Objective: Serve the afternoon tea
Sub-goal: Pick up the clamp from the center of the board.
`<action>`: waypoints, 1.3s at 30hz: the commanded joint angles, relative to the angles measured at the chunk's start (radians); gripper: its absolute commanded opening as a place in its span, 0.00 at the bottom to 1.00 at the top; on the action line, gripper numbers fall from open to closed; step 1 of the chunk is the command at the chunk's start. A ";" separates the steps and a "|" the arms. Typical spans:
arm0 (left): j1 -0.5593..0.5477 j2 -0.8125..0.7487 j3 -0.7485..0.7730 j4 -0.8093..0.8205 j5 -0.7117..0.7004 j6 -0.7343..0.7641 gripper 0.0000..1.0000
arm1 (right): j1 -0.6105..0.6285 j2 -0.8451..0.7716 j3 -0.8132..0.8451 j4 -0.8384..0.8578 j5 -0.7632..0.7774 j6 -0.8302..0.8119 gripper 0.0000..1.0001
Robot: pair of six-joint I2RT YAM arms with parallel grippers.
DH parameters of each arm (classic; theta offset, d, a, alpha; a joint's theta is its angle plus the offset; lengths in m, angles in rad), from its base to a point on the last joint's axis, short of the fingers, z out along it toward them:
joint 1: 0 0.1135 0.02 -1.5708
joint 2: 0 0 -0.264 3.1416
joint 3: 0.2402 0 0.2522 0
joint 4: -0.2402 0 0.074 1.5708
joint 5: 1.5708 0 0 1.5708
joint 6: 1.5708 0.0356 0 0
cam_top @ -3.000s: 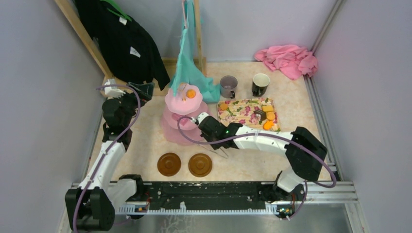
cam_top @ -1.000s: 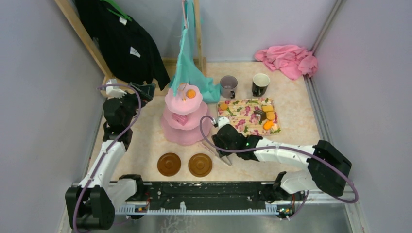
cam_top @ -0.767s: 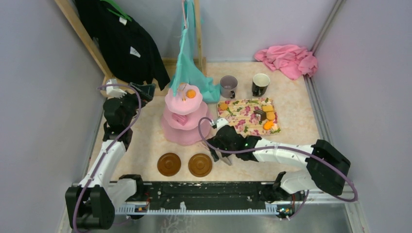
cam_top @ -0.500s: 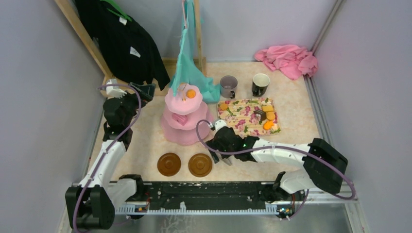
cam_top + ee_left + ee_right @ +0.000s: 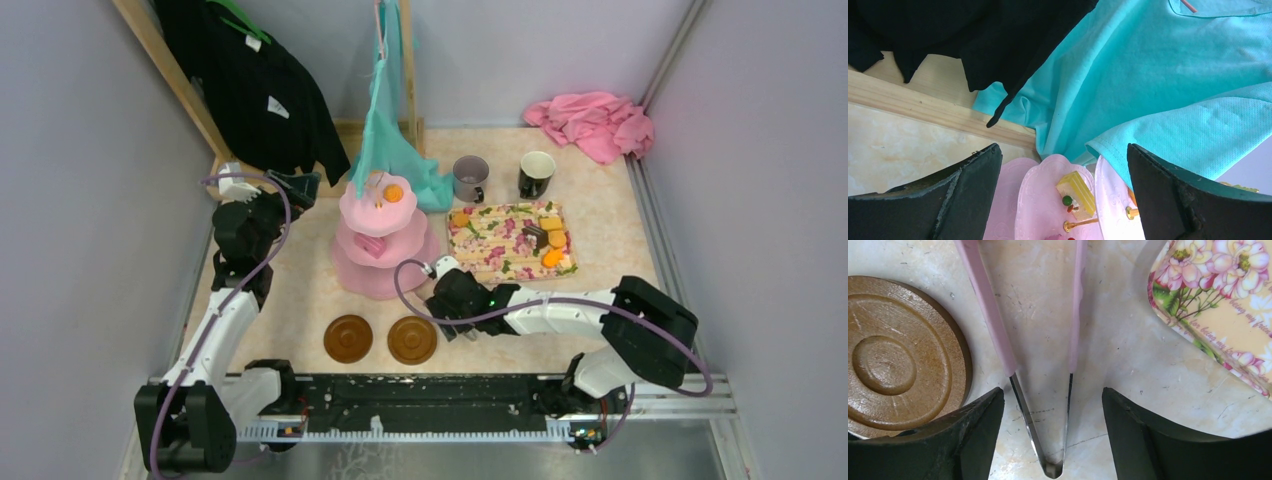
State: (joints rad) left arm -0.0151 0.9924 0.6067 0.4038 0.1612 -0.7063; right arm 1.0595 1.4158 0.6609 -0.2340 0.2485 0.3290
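Right gripper (image 5: 1052,395): jaws wide, straddling pink-handled metal tongs (image 5: 990,315), not pinching.
Left gripper (image 5: 1064,150): wide open, empty, facing pink three-tier scalloped stand (image 5: 1035,215).
Yellow toy cake (image 5: 1077,192): on stand.
Orange toy cakes (image 5: 557,239): on floral rectangular tray (image 5: 1228,315).
Brown disc (image 5: 888,365): just beside tongs.

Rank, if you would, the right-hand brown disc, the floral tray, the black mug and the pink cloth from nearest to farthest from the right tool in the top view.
1. Right-hand brown disc, just left of the right tool.
2. Floral tray, behind it to the right.
3. Black mug, farther back.
4. Pink cloth, far right corner.
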 commanded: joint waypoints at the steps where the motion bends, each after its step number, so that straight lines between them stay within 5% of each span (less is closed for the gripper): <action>1: 0.004 0.003 -0.001 0.027 -0.002 0.007 0.99 | 0.011 0.020 -0.001 0.025 0.032 -0.018 0.70; 5: 0.003 0.005 -0.001 0.029 -0.005 0.007 0.99 | 0.011 0.027 -0.015 0.042 0.034 -0.015 0.66; 12: 0.003 0.002 -0.003 0.029 -0.010 0.007 0.99 | 0.020 0.029 -0.030 0.050 0.031 0.004 0.37; 39: 0.003 -0.025 -0.002 0.032 0.004 -0.005 0.99 | 0.050 -0.142 -0.006 -0.148 0.088 0.212 0.34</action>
State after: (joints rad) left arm -0.0151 0.9920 0.6067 0.4042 0.1608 -0.7071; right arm 1.0977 1.3445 0.6445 -0.3729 0.2958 0.4858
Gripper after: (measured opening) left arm 0.994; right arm 0.349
